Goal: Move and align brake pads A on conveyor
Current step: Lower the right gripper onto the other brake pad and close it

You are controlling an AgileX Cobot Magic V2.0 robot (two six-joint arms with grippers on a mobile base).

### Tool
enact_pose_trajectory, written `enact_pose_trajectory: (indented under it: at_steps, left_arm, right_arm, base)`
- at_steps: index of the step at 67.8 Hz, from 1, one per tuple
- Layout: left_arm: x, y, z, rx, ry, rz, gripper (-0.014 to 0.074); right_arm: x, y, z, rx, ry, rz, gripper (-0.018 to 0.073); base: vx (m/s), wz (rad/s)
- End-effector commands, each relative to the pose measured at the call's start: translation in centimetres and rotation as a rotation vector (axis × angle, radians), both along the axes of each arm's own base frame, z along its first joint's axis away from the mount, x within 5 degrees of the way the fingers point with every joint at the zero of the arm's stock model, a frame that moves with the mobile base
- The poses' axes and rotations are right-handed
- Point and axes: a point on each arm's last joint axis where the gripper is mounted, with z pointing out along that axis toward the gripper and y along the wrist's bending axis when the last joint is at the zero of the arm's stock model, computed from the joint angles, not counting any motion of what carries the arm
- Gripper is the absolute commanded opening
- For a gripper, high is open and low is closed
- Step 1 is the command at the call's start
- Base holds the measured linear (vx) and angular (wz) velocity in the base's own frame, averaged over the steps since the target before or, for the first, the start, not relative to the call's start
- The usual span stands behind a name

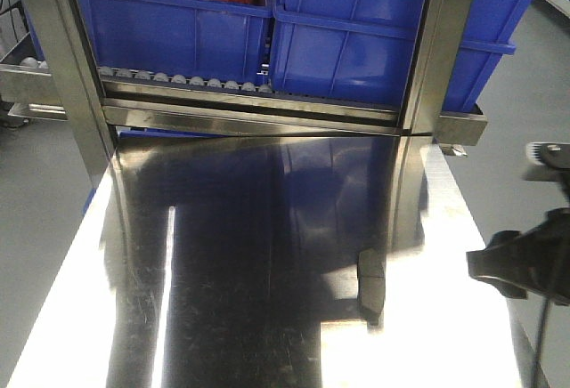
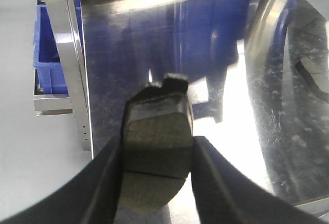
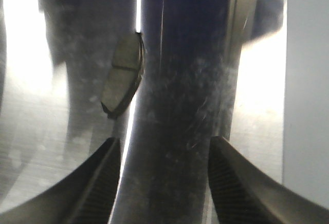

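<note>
Polished steel makes up the tabletop, which throws back glare and the blue of the bins racked behind it on a steel frame. A roller conveyor shows behind the table, under the bins.

On the left gripper the jaws are clamped on one brake pad, pinching it across its narrow width with the friction face toward the camera, above the tabletop. On the right gripper the jaws stand apart and empty, above a second pad that lies flat near the table's right side. A cropped dark shape at the edge of the left wrist view is probably this same pad.

Risks, as I judge them: the held pad is gripped only on its edges, so a quick swing toward the conveyor could let it twist or slide out. The loose pad sits left of the right jaws' gap rather than between them; closing from here would catch nothing, and lowering could skid the pad across the slick steel.
</note>
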Motion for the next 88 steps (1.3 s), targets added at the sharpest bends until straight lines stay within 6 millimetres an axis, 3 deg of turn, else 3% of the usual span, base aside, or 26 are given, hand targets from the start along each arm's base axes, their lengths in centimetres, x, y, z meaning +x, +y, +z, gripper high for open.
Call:
enact_pose_trajectory:
  at_steps: [1, 12, 23, 35, 52, 88]
  left_arm:
    - [0.3, -0.1, 1.4, -0.035, -0.094, -0.007, -0.0006]
    - [0.3, -0.1, 1.4, -0.035, -0.094, -0.007, -0.0006]
    - [0.3, -0.1, 1.4, -0.035, -0.094, -0.007, -0.0006]
    - [0.3, -0.1, 1.4, -0.035, -0.094, -0.007, -0.0006]
    - [0.3, -0.1, 1.4, -0.035, -0.094, -0.007, -0.0006]
    - [0.3, -0.1, 1.4, -0.035, -0.094, -0.007, -0.0006]
  right_arm:
    - [2.2, 0.3, -0.3, 0.01, 0.038, -0.004, 0.0361]
    - [4.4, 0.6, -2.7, 0.001, 0.157, -0.017, 0.0361]
    - [5.6, 1.3, -3.2, 0.018, 0.209, -0.036, 0.0361]
    - [7.0, 5.4, -2.8, -0.036, 0.228, 0.028, 0.0361]
    - [9.6, 10.3, -3.4, -0.093, 0.244, -0.022, 0.037]
    - [14.1, 11.8, -5.7, -0.153, 0.344, -0.073, 0.0477]
  base:
    - [0.0, 0.0]
    - [0.0, 0.0]
    - [0.0, 0.0]
    - [0.0, 0.0]
    - [0.0, 0.0]
    - [0.0, 0.0]
